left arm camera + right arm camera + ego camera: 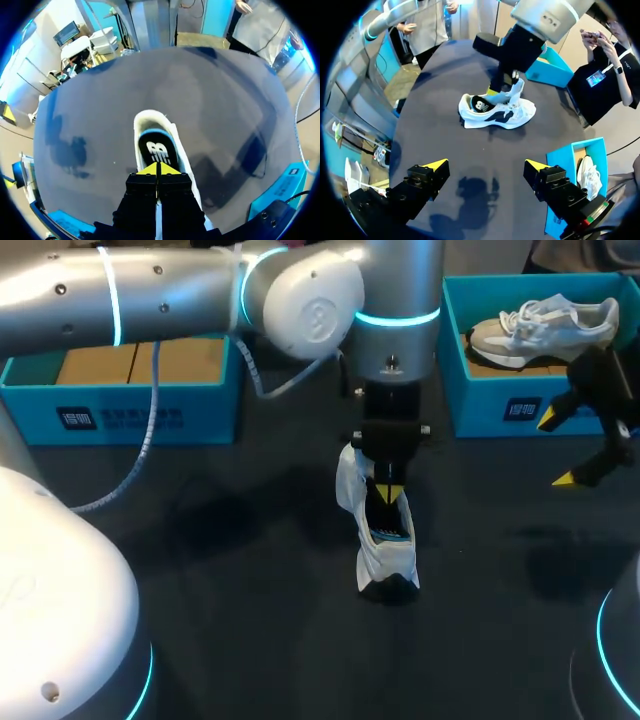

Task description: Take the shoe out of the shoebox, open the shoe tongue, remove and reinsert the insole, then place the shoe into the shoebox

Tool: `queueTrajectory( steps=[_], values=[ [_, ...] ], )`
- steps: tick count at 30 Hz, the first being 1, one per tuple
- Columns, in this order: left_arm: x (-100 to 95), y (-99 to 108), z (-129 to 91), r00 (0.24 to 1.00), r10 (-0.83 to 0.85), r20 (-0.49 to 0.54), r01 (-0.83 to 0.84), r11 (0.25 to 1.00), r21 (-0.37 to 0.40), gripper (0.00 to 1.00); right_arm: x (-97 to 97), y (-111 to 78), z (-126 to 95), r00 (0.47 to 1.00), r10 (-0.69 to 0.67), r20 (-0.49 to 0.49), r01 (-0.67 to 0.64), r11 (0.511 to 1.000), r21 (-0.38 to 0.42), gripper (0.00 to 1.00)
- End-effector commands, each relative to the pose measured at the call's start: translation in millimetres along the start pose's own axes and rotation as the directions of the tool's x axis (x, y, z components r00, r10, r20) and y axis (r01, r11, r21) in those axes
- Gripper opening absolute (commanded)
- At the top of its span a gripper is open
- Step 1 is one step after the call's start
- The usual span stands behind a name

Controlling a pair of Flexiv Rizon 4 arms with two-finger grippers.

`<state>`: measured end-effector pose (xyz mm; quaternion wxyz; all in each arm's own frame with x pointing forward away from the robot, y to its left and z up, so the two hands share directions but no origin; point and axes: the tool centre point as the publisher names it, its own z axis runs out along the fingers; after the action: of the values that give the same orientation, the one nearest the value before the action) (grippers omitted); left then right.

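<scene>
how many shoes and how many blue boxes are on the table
shoes: 2, loose shoe and boxed shoe
blue boxes: 2, left box and right box
total: 4

Our left end effector (157, 170) hides the forepart of the shoe (145, 120); we cannot tell whether its closed fingertips (147, 170) pinch the insole (156, 147).
</scene>
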<state>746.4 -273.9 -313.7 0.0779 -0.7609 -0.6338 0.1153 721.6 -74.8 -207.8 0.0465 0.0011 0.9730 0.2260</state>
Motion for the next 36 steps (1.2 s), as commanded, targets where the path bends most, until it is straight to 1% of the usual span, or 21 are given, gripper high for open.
queueTrajectory(
  steps=[1,2,9,11,12,21,22,24,25,31,34,36],
  values=[
    [1.0,-2.5,15.0,1.000,0.007,0.008,-0.007,1.000,-0.020,0.00,0.1,0.2,0.5,1.000,0.001,0.001,-0.001,1.000,0.002,1.00],
    [1.3,-1.1,17.5,1.000,0.000,0.007,0.000,1.000,-0.009,0.00,0.1,0.2,0.5,1.000,0.001,0.001,-0.001,1.000,0.002,1.00],
    [10.0,4.4,37.5,0.999,-0.032,-0.016,0.032,0.999,0.003,0.00,0.1,0.2,0.5,1.000,0.001,0.001,-0.001,1.000,0.002,1.00],
    [11.3,5.2,41.5,0.999,-0.037,-0.013,0.037,0.999,-0.011,0.00,0.1,0.2,0.5,1.000,0.001,0.001,-0.001,1.000,0.002,1.00],
    [11.3,5.8,44.2,0.999,-0.048,-0.013,0.048,0.999,-0.001,0.00,0.1,0.2,0.5,1.000,0.001,0.001,-0.001,1.000,0.002,1.00],
    [1.4,11.1,66.6,0.979,-0.200,-0.031,0.198,0.979,-0.056,0.00,0.1,0.2,0.5,1.000,0.001,0.001,-0.001,1.000,0.002,1.00],
    [0.7,11.8,67.9,0.977,-0.212,-0.025,0.210,0.977,-0.047,0.00,0.1,0.2,0.5,1.000,0.001,0.001,-0.001,1.000,0.002,1.00],
    [0.0,12.7,70.0,0.971,-0.238,-0.014,0.236,0.970,-0.058,0.00,0.1,0.2,0.5,1.000,0.001,0.001,-0.001,1.000,0.002,1.00],
    [0.1,12.5,71.3,0.969,-0.246,-0.008,0.245,0.968,-0.051,0.00,0.1,0.2,0.5,1.000,0.001,0.001,-0.001,1.000,0.002,1.00],
    [3.8,12.9,80.9,0.964,-0.268,0.000,0.267,0.962,-0.050,0.00,0.1,0.2,0.5,1.000,0.001,0.001,-0.001,1.000,0.002,1.00],
    [4.5,12.9,82.5,0.960,-0.279,0.004,0.279,0.959,-0.048,0.00,0.1,0.2,0.5,1.000,0.001,0.001,-0.001,1.000,0.002,1.00],
    [4.6,12.6,78.9,0.959,-0.284,0.021,0.285,0.957,-0.057,0.00,0.1,0.2,0.5,1.000,0.001,0.001,-0.001,1.000,0.002,1.00]
  ],
)
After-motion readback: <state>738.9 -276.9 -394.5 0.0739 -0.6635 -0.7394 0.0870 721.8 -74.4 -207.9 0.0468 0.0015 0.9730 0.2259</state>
